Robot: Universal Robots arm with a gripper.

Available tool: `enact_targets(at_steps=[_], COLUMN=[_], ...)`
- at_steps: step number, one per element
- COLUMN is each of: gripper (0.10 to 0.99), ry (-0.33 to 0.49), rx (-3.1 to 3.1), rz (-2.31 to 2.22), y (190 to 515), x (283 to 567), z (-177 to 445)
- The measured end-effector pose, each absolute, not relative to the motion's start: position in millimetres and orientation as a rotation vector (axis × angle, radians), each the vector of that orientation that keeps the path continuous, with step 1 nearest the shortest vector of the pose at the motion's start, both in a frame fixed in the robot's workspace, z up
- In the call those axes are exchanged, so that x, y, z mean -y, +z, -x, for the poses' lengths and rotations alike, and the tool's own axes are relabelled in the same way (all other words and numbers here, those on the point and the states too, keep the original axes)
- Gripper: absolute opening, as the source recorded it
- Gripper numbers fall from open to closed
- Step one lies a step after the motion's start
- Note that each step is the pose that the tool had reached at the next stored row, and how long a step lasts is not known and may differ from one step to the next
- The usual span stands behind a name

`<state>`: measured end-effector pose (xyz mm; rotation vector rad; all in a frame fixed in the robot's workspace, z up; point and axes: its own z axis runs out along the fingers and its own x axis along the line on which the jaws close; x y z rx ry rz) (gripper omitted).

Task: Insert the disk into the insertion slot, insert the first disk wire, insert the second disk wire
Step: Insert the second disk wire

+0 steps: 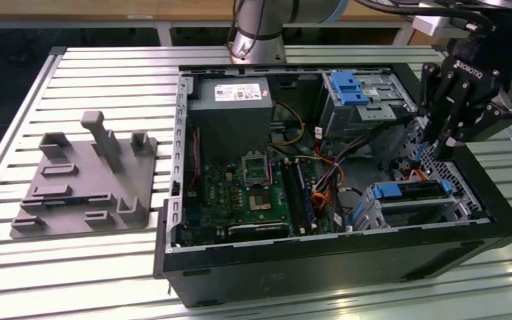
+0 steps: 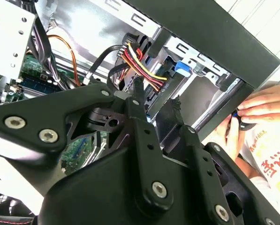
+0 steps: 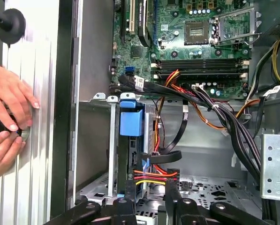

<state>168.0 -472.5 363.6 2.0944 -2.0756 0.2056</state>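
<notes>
PC CASE, DISK BAY: My black pincer (image 1: 441,148) hangs over the exterior view's right side of the open black computer case (image 1: 327,257), which stands on the slatted metal table (image 1: 105,73). Its fingers (image 2: 139,101) are parted and, as far as I can judge, grip nothing.

The flat silver disk in its bright blue plastic carrier (image 1: 412,192) sits in the silvery perforated sheet-metal insertion slot (image 1: 373,215), at the case's near corner on the exterior view's right. It lies just below me and a little nearer than my fingertips, and the carrier's blue edge runs across the exterior view from left to right.

A bundle of red, yellow and black wires (image 3: 154,176) crosses right at my fingertips in the first wrist view, close beside the carrier's blue tab. I judge the wire work turns on that short gap between the bundle and the disk's end.

The case's black wall rises just beside me on the exterior view's right, and a taller grey cage with a blue clip (image 1: 356,90) stands on the far side. Open room lies toward the green motherboard (image 1: 256,193). A person's hands (image 3: 8,105) rest outside the case wall.
</notes>
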Motion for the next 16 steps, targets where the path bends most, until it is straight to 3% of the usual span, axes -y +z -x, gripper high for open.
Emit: enact_targets(at_steps=[16], gripper=[0.384], ry=[0.238], rx=[2.067], rz=[-2.063], y=[356.3], x=[470.5], z=[-146.0])
